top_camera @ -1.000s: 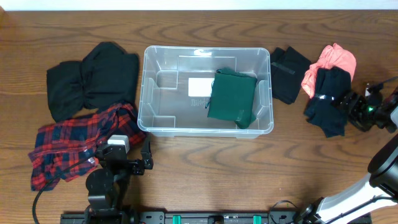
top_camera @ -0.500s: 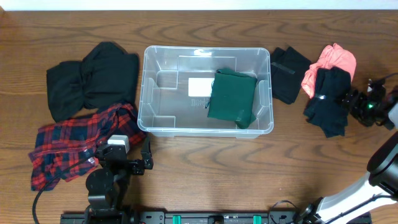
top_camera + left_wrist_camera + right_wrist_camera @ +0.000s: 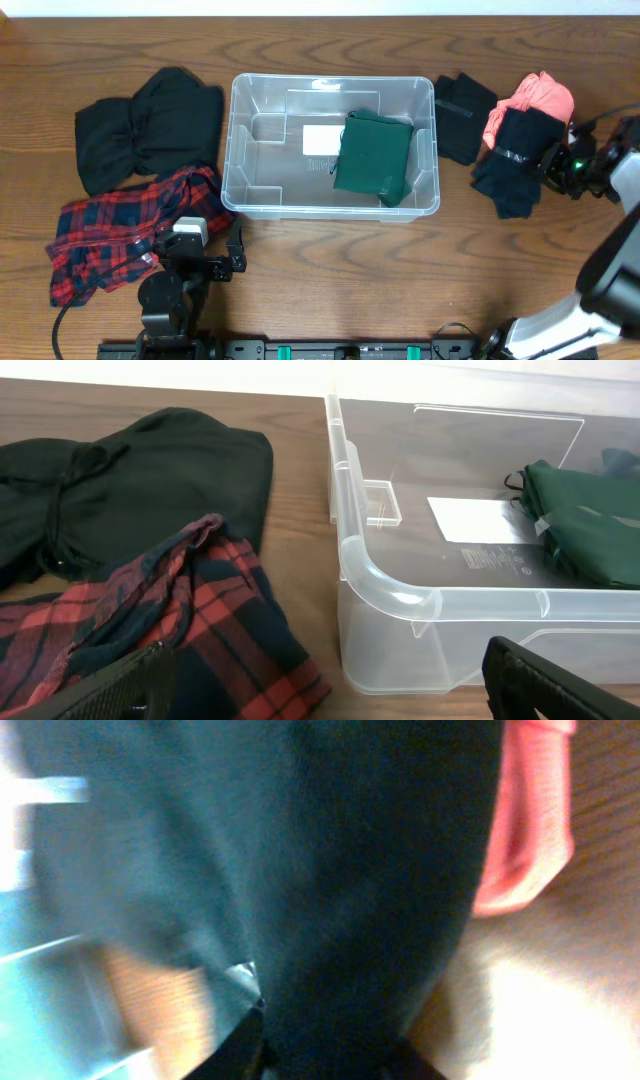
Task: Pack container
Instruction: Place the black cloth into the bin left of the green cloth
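Observation:
The clear container (image 3: 232, 150) stands mid-table with a folded green garment (image 3: 373, 157) in its right half and a white label (image 3: 322, 139) on its base. To its right, my right gripper (image 3: 555, 165) is shut on a dark navy garment (image 3: 515, 160) that lies over a pink one (image 3: 540, 97). The right wrist view is filled by that dark cloth (image 3: 370, 870), pinched at my gripper (image 3: 330, 1055), with the pink garment (image 3: 525, 830) beside it. My left gripper (image 3: 225, 255) rests open near the front edge. It faces the container's corner (image 3: 390, 585) with nothing between its fingers.
A black garment (image 3: 150, 125) and a red plaid shirt (image 3: 120, 235) lie left of the container. Another black garment (image 3: 463, 118) lies just right of it. In the left wrist view the plaid shirt (image 3: 180, 620) lies close below my open fingers.
My right gripper has closed on the dark navy garment, and the cloth has shifted slightly left toward the container. The left arm has not moved.

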You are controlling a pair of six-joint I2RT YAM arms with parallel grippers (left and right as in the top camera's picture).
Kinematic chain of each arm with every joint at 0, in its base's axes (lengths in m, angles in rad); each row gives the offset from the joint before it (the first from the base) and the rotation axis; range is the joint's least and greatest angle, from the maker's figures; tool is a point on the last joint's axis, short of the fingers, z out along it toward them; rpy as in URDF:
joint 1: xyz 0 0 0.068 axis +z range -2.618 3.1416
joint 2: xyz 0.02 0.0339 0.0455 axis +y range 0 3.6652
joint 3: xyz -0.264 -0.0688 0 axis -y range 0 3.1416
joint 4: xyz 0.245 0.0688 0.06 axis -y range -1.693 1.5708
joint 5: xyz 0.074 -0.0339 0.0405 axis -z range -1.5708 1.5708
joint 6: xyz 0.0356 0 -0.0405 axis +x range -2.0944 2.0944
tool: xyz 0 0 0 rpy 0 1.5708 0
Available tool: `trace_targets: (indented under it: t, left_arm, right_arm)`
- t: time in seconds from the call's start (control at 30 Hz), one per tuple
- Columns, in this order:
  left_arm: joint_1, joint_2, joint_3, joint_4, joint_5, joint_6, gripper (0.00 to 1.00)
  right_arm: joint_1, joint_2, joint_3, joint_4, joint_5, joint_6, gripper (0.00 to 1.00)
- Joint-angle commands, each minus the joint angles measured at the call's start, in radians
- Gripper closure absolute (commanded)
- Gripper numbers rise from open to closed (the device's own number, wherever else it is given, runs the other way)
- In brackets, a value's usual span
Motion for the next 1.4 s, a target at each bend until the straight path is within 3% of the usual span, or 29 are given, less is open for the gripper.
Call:
trace_targets:
  t: [0.0,0.07,0.23,0.43,0.77,1.1,1.17,1.23,1.33,1.37]
  left_arm:
    - [-0.003,0.000,-0.021,-0.005,-0.005,0.009,0.02]
    - [-0.003,0.000,-0.021,-0.005,-0.005,0.009,0.02]
    - [-0.003,0.000,-0.021,-0.005,-0.005,0.009,0.02]
    - [-0.003,0.000,-0.021,-0.005,-0.005,0.009,0.02]
    - [-0.003,0.000,-0.021,-0.005,-0.005,0.009,0.02]
    - [-0.003,0.000,-0.021,-0.005,-0.005,0.009,0.02]
    - [-0.003,0.000,-0.021,-0.005,-0.005,0.009,0.02]
    - [-0.003,0.000,-0.021,-0.005,-0.005,0.009,0.02]
    - [-0.003,0.000,-0.021,-0.005,-0.005,0.009,0.02]
    - [-0.003,0.000,-0.021,-0.005,-0.005,0.009,0.02]
  right_arm:
    - [0.043,-0.227,0.006,-0.022,-0.148,0.032,0.85]
    - [0.084,-0.344,0.006,-0.032,-0.180,0.055,0.89]
    - [0.241,-0.586,0.006,-0.019,-0.189,0.147,0.87]
    - [0.518,-0.675,0.006,0.136,-0.177,0.356,0.90]
    - [0.980,-0.433,0.006,0.386,0.040,0.655,0.92]
    - [1.166,-0.058,0.006,0.721,0.100,0.806,0.91]
    - [1.172,-0.008,0.006,0.731,0.100,0.806,0.84]
    - [1.168,0.028,0.006,0.719,0.098,0.796,0.67]
    - [1.144,0.025,0.006,0.711,0.066,0.703,0.52]
    - [1.133,0.013,0.007,0.712,0.047,0.669,0.42]
